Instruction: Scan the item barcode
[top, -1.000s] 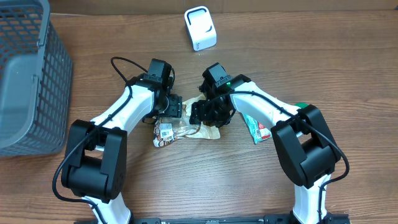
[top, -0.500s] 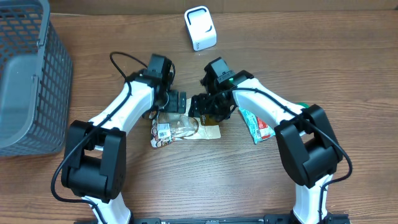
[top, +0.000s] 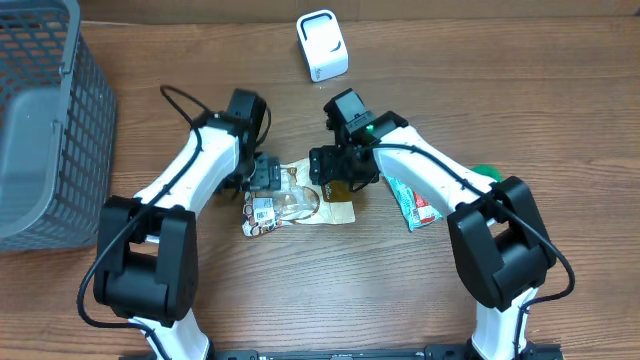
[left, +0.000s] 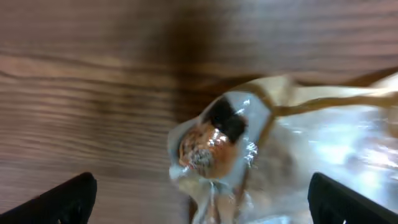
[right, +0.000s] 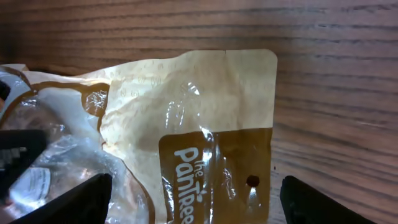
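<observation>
The worktop (top: 560, 90) is brown wood, with dark lines running from 9 o'clock to 3 o'clock. From above it fills the whole view. Soft light falls on it. A grey basket (top: 40, 120) with holes stands at 9 o'clock.

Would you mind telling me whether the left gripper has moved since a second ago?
Yes. The left gripper has shifted sideways toward the grey basket, and now sits at the end of the snack bag nearest it.
</observation>
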